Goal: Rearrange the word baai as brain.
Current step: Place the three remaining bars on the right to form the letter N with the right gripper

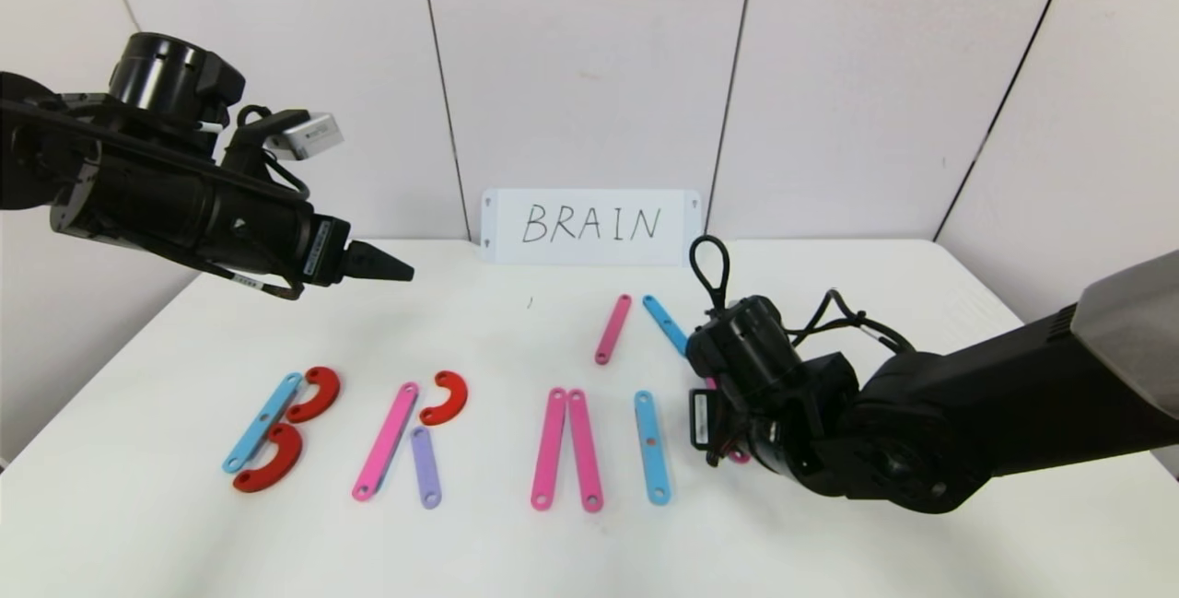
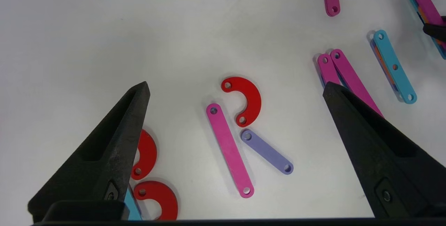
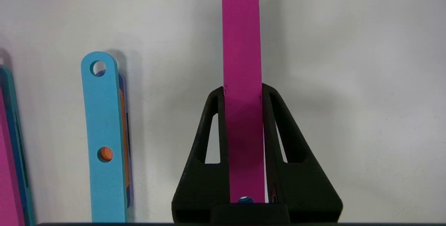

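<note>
Pink strip (image 3: 243, 79): thin, stiff, light plastic, likely slick; right hand (image 3: 243, 90) pinches its edges near midlength. Left hand (image 2: 237, 90) spread, raised.

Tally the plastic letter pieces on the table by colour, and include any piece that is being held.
Pink-topped strips: 5 (one of them in the right gripper)
Blue-topped strips: 3
Red arcs: 3
Purple-topped strip: 1
Total, counting each stack as one: 12
</note>
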{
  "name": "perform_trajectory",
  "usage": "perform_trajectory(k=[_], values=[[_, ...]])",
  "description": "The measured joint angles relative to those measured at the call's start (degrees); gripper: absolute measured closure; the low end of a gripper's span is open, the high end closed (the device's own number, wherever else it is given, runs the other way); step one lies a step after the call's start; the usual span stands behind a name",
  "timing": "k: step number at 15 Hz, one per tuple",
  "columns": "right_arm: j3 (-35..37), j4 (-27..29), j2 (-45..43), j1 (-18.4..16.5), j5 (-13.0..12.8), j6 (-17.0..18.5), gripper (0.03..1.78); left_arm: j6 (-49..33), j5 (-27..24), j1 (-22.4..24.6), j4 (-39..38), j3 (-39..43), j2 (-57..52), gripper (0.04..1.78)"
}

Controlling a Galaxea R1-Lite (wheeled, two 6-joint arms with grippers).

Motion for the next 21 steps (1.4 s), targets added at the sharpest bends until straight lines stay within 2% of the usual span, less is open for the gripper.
perform_trajectory(k=[7,10,12,17,19,21], values=[[0.6,0.1,0.5,0.7,0.2,0.7,1.51,-0.1,0.0,0.0,-0.1,-0.1,0.1,0.08],[0.7,0.1,0.7,0.8,0.3,0.7,1.42,-0.1,0.0,0.0,-0.1,-0.1,0.2,0.08],[0.7,0.1,0.7,0.8,0.3,0.8,1.26,-0.1,0.0,0.0,-0.1,-0.1,0.3,0.08],[0.7,0.1,0.7,0.8,0.3,0.9,0.45,-0.1,0.0,0.0,-0.1,-0.2,0.4,0.08],[0.7,0.0,0.6,0.8,0.3,0.8,0.23,-0.1,0.0,0.0,-0.1,-0.2,0.4,0.08],[0.5,-0.1,0.5,0.7,0.3,0.4,0.1,-0.1,-0.1,0.0,-0.1,-0.3,0.4,0.08]])
